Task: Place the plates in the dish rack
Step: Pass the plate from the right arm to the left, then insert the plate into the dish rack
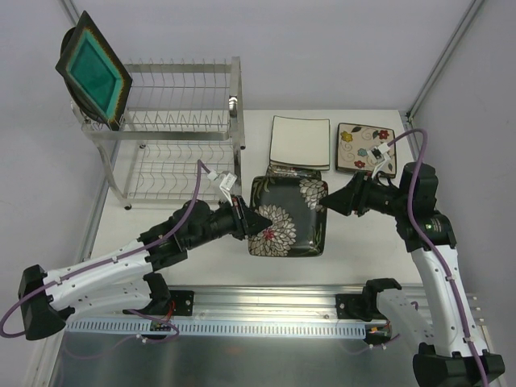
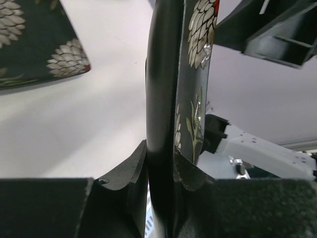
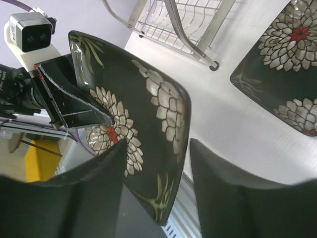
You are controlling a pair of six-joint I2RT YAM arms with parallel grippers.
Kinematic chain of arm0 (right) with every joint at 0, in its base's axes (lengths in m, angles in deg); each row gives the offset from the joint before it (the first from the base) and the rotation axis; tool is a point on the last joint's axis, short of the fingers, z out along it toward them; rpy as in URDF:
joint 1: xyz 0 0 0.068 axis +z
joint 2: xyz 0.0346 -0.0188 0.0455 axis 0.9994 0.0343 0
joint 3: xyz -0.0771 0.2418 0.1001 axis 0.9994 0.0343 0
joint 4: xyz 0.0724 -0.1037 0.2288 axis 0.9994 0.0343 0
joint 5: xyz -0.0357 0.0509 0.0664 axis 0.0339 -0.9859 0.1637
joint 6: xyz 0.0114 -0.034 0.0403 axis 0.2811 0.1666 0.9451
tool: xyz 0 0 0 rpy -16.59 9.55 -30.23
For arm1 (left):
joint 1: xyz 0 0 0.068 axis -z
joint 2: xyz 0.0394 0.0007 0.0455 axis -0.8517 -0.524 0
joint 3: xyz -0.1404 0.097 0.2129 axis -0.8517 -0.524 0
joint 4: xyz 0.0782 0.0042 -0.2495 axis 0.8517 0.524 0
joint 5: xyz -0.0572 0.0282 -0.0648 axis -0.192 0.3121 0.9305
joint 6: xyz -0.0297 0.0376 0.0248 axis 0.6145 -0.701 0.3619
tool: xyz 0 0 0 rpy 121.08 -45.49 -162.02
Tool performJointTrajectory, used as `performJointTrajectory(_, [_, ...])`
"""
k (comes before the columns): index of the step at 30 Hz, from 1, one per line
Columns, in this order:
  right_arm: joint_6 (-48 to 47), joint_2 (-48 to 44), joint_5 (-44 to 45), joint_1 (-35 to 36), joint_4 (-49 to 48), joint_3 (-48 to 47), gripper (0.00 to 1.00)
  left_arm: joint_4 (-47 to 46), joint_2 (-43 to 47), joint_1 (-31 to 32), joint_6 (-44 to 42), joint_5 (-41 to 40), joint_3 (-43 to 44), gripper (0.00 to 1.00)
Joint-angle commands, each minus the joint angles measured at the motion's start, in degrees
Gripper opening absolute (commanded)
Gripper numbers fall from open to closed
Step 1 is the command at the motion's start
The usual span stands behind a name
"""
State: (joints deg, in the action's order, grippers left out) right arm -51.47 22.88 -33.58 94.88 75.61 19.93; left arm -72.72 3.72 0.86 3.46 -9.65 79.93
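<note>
A black square plate with white chrysanthemums [image 1: 288,216] is held up off the table on edge. My left gripper [image 1: 255,222] is shut on its left rim [image 2: 163,99], both pads pressed on it. My right gripper [image 1: 330,199] stands open around the opposite rim [image 3: 163,109], with a clear gap on the far finger's side. A second black chrysanthemum plate [image 3: 282,64] lies flat on the table. The teal-centred plate [image 1: 95,74] stands in the upper tier of the dish rack [image 1: 185,121]. The white square plate [image 1: 300,141] and the flowered cream plate [image 1: 364,147] lie behind.
The rack's foot [image 3: 214,64] rests on the table close to the flat black plate. A dark rim [image 1: 292,170] pokes out under the white plate. The arms' base rail [image 1: 266,310] runs along the near edge.
</note>
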Motion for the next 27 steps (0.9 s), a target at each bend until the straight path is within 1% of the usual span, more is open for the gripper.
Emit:
performJointTrajectory(1, [-2.6,-1.1,0.9,-0.2,1.2,-3.1,0.59,-5.5,3.5,-0.1,-2.4,-4.1,1.6,0.00])
performJointTrajectory(5, [-3.6,-1.4,2.6,-0.2,4.0,-4.6,0.73,-5.1,4.8,-0.1,-4.8,-5.7,3.2,0.00])
performJointTrajectory(9, [-4.8,-2.2,5.7,-0.2,6.6,-6.0,0.81,-5.0,5.3,-0.1,-7.4,-6.3,5.5,0.00])
performJointTrajectory(13, [-5.4,-3.4,11.4,-0.2,8.9,-7.6,0.87,-4.6,6.1,-0.1,-11.4,-7.9,8.8,0.00])
performJointTrajectory(14, [-5.3,-3.9,12.5,-0.2,9.6,-7.8,0.90,-4.4,6.2,-0.1,-13.6,-9.3,10.5,0.00])
performJointTrajectory(16, [-5.3,-5.0,15.6,-0.2,10.2,-8.6,0.94,-4.2,6.4,-0.1,-16.0,-10.6,12.5,0.00])
performJointTrajectory(17, [-5.4,-5.3,16.3,-0.2,10.6,-8.9,0.97,-4.2,6.4,-0.1,-18.7,-11.6,14.9,0.00])
performJointTrajectory(19, [-5.5,-6.1,18.2,-0.2,11.1,-9.5,1.00,-4.2,6.2,-0.1,-21.3,-12.9,17.4,0.00])
performJointTrajectory(20, [-5.5,-6.3,18.7,-0.3,11.3,-9.6,0.99,-4.2,5.8,-0.1,-24.0,-13.3,20.0,0.00])
performJointTrajectory(27, [-5.5,-8.8,24.3,-0.2,11.6,-10.5,1.00,-4.7,1.7,-0.2,-35.5,-16.4,31.8,0.00])
